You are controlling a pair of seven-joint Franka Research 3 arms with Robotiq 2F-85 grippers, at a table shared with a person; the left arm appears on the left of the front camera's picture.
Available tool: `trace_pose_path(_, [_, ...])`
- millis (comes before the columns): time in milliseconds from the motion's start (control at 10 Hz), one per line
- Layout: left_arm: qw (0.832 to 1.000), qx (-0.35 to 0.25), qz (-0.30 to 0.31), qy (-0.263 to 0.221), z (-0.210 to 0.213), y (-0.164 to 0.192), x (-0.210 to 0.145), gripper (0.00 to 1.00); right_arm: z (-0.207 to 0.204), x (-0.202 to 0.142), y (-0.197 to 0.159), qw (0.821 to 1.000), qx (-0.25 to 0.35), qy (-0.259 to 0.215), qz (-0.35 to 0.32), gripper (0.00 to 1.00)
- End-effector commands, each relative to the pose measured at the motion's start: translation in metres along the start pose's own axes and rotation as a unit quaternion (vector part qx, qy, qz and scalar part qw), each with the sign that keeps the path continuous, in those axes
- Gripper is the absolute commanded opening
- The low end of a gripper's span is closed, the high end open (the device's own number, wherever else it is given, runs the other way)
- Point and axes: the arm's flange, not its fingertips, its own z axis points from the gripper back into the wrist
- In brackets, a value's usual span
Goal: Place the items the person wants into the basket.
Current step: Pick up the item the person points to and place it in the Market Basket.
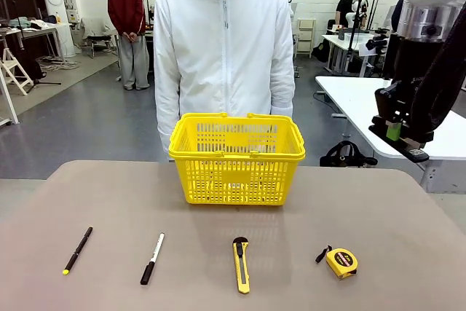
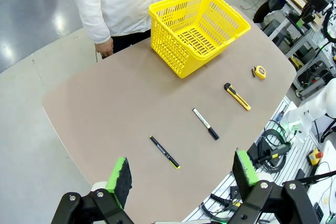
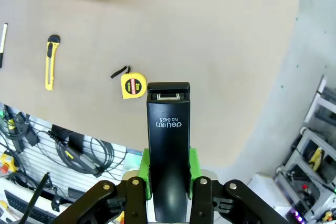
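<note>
**benchrat:** ok, where are the things it's meant to pack?

**kilo_w:** The yellow box-cutter knife (image 1: 241,265) lies flat on the tabletop (image 1: 109,202) in the near row, roughly centre. Its black end points toward the basket (image 1: 237,158), and it's well apart from it. The slim black pen (image 1: 78,250) is at the left end of the same row, yellow tip toward the robot's side. Both are out on the bare tabletop, outside the basket.

**benchrat:** and the rest of the row?

**kilo_w:** A white marker (image 1: 152,258) sits between the pen and the knife, black cap at the near end. A round yellow tape measure (image 1: 341,261) is to the right of the knife. None of the four touch each other. The basket stands upright at the far middle with its handles down along the rim. The person (image 1: 224,41) in the white hooded jacket is right behind it, with a hand (image 2: 106,48) hanging at the tabletop's edge.

**benchrat:** end effectors?

**kilo_w:** The left end effector (image 2: 182,162) is released, its green pads wide apart with nothing between them. It hangs high over the near left side, looking down on the whole spread. The right end effector (image 3: 168,166) is clenched on a black stapler (image 3: 168,129) (the deli print on top is readable). It's up in the air at the tabletop's right side, with the tape measure lying below, just beside the stapler's tip in the wrist view.
</note>
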Motion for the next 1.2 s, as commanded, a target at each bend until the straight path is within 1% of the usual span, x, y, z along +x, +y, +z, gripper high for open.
trace_pose_path(0, [1.0,-0.005,-0.011,-0.005,0.002,0.0,-0.001,1.0,0.001,-0.006,0.0,1.0,-0.001,-0.002,-0.001,0.18])
trace_pose_path(200, [1.0,-0.005,-0.011,-0.005,0.002,0.0,-0.001,1.0,0.001,-0.006,0.0,1.0,-0.001,-0.002,-0.001,0.18])
trace_pose_path(300, [1.0,-0.005,-0.011,-0.005,0.002,0.0,-0.001,1.0,0.002,-0.001,0.0,1.0,0.0,-0.002,0.0,0.32])
trace_pose_path(400, [1.0,-0.005,-0.011,-0.005,0.002,0.0,-0.001,1.0,0.008,0.025,0.019,0.995,-0.003,-0.014,0.094,0.32])
trace_pose_path(500, [1.0,-0.005,-0.011,-0.005,0.002,0.0,-0.001,1.0,0.015,0.059,0.041,0.981,0.006,-0.034,0.191,0.32])
trace_pose_path(700, [1.0,-0.005,-0.011,-0.005,0.002,0.0,-0.001,1.0,0.011,0.138,0.092,0.942,0.048,-0.056,0.327,0.32])
trace_pose_path(800, [1.0,-0.005,-0.011,-0.005,0.002,0.0,-0.001,1.0,0.0,0.173,0.112,0.927,0.05,-0.055,0.368,0.32])
trace_pose_path(900, [1.0,-0.005,-0.011,-0.005,0.002,0.0,-0.001,1.0,-0.015,0.206,0.13,0.918,0.046,-0.041,0.392,0.32])
trace_pose_path(1000, [1.0,-0.005,-0.011,-0.005,0.002,0.0,-0.001,1.0,-0.032,0.234,0.146,0.909,0.039,-0.025,0.415,0.32])
trace_pose_path(1100, [1.0,-0.005,-0.011,-0.005,0.002,0.0,-0.001,1.0,-0.047,0.254,0.158,0.9,0.034,-0.019,0.435,0.32])
